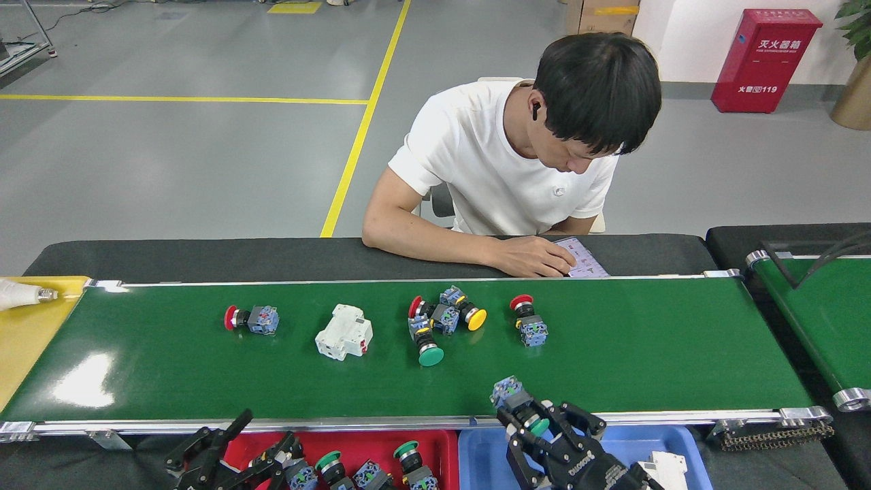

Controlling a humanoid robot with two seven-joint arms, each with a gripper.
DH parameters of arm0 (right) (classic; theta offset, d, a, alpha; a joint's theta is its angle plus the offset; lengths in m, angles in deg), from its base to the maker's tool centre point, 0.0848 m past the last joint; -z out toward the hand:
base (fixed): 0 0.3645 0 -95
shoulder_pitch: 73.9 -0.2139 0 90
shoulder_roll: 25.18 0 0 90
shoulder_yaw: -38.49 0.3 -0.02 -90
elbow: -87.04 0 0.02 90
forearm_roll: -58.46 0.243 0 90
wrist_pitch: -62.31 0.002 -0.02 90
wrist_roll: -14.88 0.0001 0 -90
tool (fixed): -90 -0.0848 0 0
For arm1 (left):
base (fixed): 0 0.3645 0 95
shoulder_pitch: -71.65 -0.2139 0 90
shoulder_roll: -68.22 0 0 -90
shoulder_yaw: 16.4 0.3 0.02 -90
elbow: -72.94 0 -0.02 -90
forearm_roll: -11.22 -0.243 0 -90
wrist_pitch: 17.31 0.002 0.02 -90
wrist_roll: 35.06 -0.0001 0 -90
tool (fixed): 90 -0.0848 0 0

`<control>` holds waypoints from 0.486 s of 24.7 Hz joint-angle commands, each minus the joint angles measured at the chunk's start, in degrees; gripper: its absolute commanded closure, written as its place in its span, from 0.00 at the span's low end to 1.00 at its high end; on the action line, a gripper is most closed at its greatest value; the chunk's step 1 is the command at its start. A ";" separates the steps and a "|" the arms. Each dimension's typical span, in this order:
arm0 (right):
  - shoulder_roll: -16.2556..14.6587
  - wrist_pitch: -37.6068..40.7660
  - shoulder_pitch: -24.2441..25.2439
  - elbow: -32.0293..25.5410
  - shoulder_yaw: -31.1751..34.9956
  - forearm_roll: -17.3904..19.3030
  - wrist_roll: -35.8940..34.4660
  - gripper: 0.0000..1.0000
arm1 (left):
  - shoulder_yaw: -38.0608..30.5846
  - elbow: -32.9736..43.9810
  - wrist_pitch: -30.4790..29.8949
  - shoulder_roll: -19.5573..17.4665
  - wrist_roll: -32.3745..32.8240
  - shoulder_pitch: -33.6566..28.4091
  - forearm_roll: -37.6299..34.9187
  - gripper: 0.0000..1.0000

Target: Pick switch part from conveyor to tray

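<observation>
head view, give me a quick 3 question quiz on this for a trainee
1. True or false: the right gripper holds a green-capped switch.
2. How many switches still lie on the conveyor?
3. Which tray holds the green-capped switches near the left gripper: A red, B blue, C yellow?

Key:
1. True; its fingers are closed on the switch, above the belt's near rail.
2. Five: a lone red-capped one, a cluster of three, and another red-capped one. The white breaker is not counted.
3. A, the red tray.
</observation>
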 commanded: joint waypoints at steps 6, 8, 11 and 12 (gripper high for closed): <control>8.08 7.91 0.74 -0.35 -3.13 -2.70 4.63 0.02 | -8.37 -0.62 2.83 4.79 2.71 2.10 1.74 0.00; 9.22 7.83 0.48 0.18 -3.13 -2.79 4.80 0.02 | -8.02 -1.41 2.92 4.53 2.71 3.07 1.56 0.00; 9.57 7.65 0.12 0.36 -2.78 -2.79 4.89 0.02 | -7.32 -2.82 3.01 4.53 2.71 5.79 -0.90 0.00; 9.84 7.12 -0.32 0.18 -2.16 -2.79 4.80 0.02 | -6.17 -3.96 3.10 4.88 2.71 7.28 -3.10 0.00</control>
